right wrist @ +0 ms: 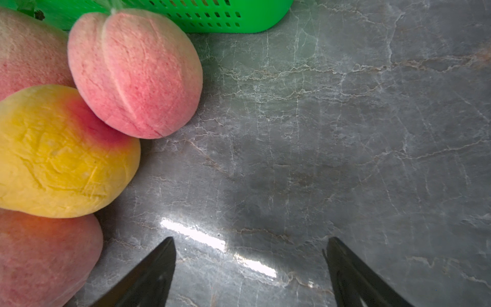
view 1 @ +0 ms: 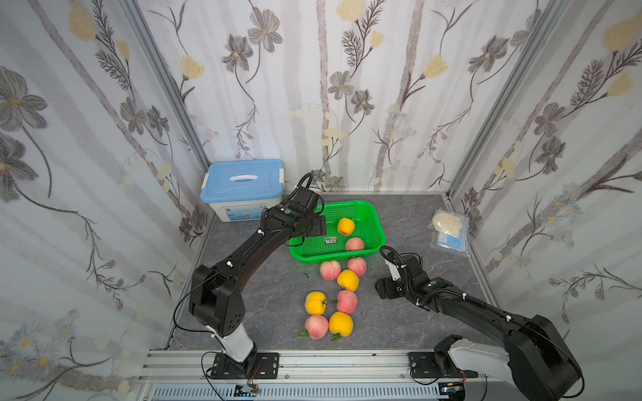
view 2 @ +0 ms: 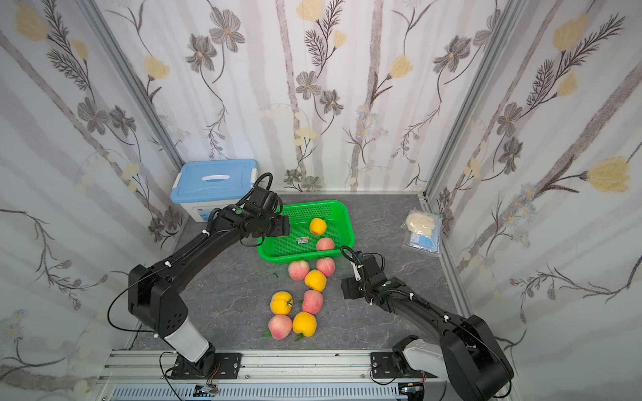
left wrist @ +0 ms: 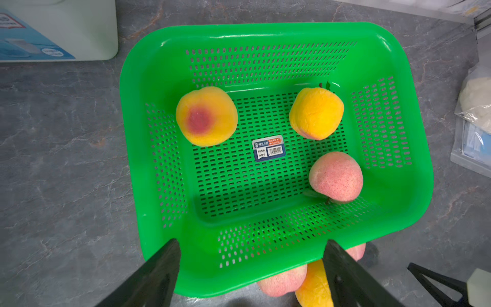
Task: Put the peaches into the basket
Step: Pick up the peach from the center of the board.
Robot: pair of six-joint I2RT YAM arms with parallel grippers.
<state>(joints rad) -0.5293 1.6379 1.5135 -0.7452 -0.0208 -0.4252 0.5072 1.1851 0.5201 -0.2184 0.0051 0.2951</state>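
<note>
The green basket (view 1: 312,258) (left wrist: 265,29) stands at the back middle of the table. In the left wrist view it holds three peaches: a yellow one with a red blush (left wrist: 206,116), a plain yellow one (left wrist: 316,113) and a pink one (left wrist: 336,176). My left gripper (view 1: 314,227) (left wrist: 252,243) hovers open and empty above the basket's left part, and in both top views it hides the blushed peach. Several more peaches lie on the table in front of the basket, such as a pink one (view 1: 357,266) (right wrist: 134,74) and a yellow one (view 1: 347,280) (right wrist: 61,151). To their right, my right gripper (view 1: 384,290) (right wrist: 251,240) is open over bare table.
A white storage box with a blue lid (view 1: 243,189) stands at the back left, close to the basket. A clear bag of white and blue items (view 1: 448,225) lies at the right edge. Patterned walls close three sides, and a metal rail (view 1: 312,361) runs along the front.
</note>
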